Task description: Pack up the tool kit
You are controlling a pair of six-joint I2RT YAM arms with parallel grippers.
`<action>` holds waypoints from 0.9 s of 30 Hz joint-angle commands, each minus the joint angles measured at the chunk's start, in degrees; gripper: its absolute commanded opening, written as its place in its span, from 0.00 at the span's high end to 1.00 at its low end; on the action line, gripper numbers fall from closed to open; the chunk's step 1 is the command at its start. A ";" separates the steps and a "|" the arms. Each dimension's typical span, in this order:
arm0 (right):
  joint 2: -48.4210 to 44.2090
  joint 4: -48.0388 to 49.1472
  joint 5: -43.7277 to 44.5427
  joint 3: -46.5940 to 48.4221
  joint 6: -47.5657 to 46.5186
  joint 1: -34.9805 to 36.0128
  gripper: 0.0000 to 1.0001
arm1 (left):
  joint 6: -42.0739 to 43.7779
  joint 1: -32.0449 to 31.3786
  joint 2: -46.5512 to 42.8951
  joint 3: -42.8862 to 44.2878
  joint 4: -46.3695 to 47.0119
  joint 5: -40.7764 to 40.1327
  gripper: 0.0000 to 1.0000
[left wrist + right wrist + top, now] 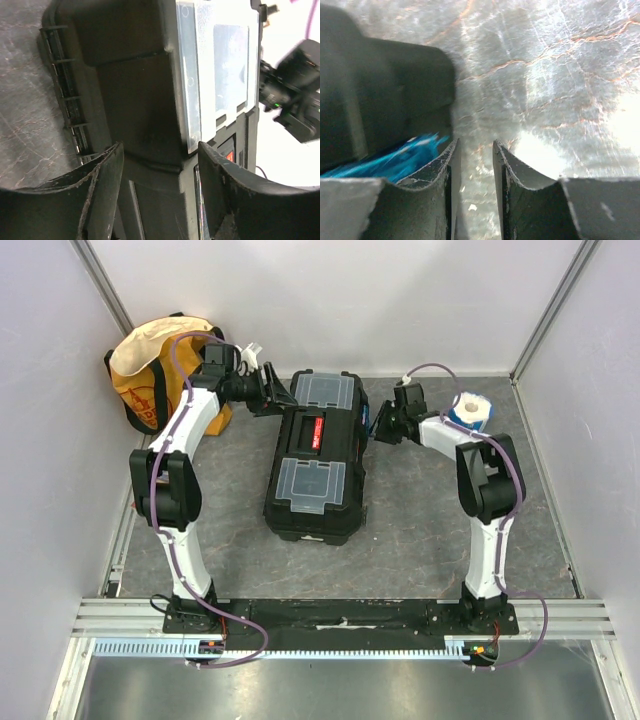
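- The tool kit (315, 455) lies with its lid shut in the middle of the table (430, 530)
- The left gripper (272, 392) is at its far left corner, jaws spread, holding nothing
- The right gripper (378, 426) is beside its right wall near a shiny blue item (395, 159), jaws slightly parted and empty

toolbox (140, 100): black, fills the middle of the frame from top to bottom
lid (220, 75): clear, upper right, flat on the box
label (229, 156): red patch just below the lid
left gripper (160, 150): bottom edge, fingers spread, box side showing between them
table (25, 100): grey, marbled, far left
right arm (295, 95): black, right edge, blurred
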 commanded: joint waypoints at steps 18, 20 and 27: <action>-34.52 -4.54 -9.25 -12.19 -9.80 4.06 0.02 | 5.59 -2.20 -22.27 -16.44 0.12 -9.97 0.26; -34.78 -4.01 -8.98 -12.46 -8.76 5.30 0.03 | 6.03 -3.16 -23.42 -19.17 0.91 -10.24 0.26; -30.57 -4.10 -10.30 -11.14 -4.62 9.43 0.30 | 5.86 -5.80 -21.58 -20.85 1.53 -10.67 0.32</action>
